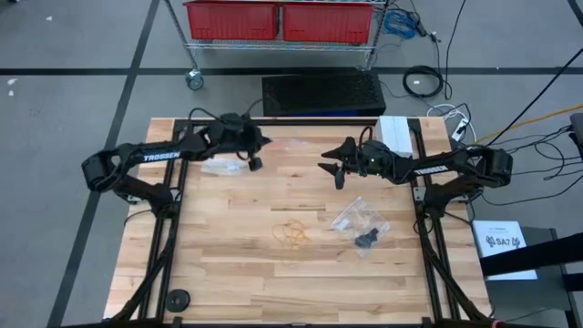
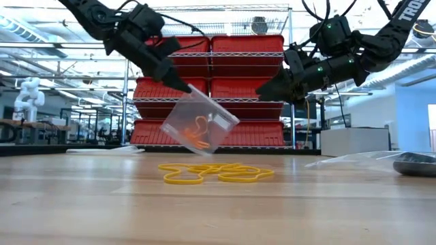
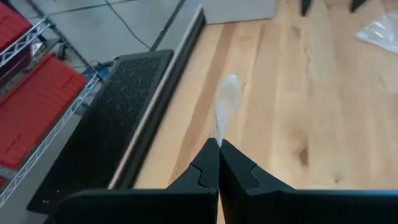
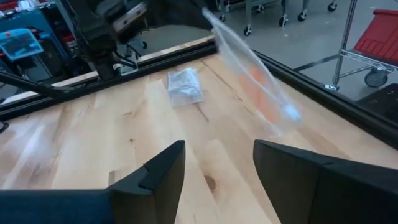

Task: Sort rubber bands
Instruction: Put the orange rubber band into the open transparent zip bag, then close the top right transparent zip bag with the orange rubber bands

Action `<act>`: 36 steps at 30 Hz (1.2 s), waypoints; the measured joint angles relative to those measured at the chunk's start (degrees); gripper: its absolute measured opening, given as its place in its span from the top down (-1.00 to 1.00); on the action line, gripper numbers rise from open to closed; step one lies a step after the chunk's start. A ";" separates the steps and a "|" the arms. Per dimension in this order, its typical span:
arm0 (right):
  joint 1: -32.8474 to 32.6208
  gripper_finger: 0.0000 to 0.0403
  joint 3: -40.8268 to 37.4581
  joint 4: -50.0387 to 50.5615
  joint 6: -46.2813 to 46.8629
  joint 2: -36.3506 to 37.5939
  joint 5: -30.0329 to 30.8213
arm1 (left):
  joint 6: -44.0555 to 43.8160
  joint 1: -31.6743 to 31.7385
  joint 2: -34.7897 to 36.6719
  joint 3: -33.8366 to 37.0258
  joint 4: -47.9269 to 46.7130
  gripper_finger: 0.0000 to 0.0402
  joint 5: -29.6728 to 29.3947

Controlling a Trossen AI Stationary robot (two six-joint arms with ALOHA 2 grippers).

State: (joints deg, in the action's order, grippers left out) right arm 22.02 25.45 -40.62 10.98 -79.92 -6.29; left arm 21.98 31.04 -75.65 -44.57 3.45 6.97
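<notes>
My left gripper [image 2: 184, 87] is up off the table near the far left part, fingers pressed together on the top edge of a clear bag [image 2: 201, 127] — the bag hangs tilted below it with orange rubber bands [image 2: 198, 133] inside, clear of the wood. My right gripper [image 1: 333, 168] hovers near the far edge too, just right of centre, fingers partly open and holding nothing, pointed toward the bag. The loose tan rubber bands [image 1: 293, 232] lie in a small tangle around the middle of the table [image 1: 228, 264], toward the near side from both grippers — flat on the wood, no long axis worth naming, just overlapping loops. A second clear bag [image 1: 355, 217] sits just right of that tangle with the black rubber bands [image 1: 366, 240] at its near end, and a third bag [image 1: 221, 166] lies flat under my left arm. Key relation: the loose tangle lies nearer my right gripper than my left, and the right one is the free one, so I judge it should drop toward the near side and slightly left to pick a loop while the left holds the bag aloft. Risk — loops are tangled, more than one may lift.
</notes>
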 joint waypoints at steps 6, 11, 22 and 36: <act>0.00 0.08 0.00 0.19 0.37 0.00 -0.01 | -0.19 -6.81 -4.86 -2.00 0.16 1.00 -4.08; 0.02 0.08 0.02 1.67 3.14 0.00 -2.64 | -0.65 -10.70 -11.38 -2.84 0.51 0.93 -1.42; -2.09 0.03 0.09 11.13 20.61 0.00 -7.56 | -8.12 -10.98 -18.39 -9.02 0.19 0.25 12.72; -4.99 0.94 0.09 17.29 22.30 -1.43 14.96 | -10.80 2.45 -15.07 -7.98 -4.58 0.61 30.05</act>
State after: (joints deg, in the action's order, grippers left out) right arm 17.03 25.54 -23.33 33.28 -81.35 8.67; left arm 11.18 33.49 -90.72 -52.55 -1.13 37.03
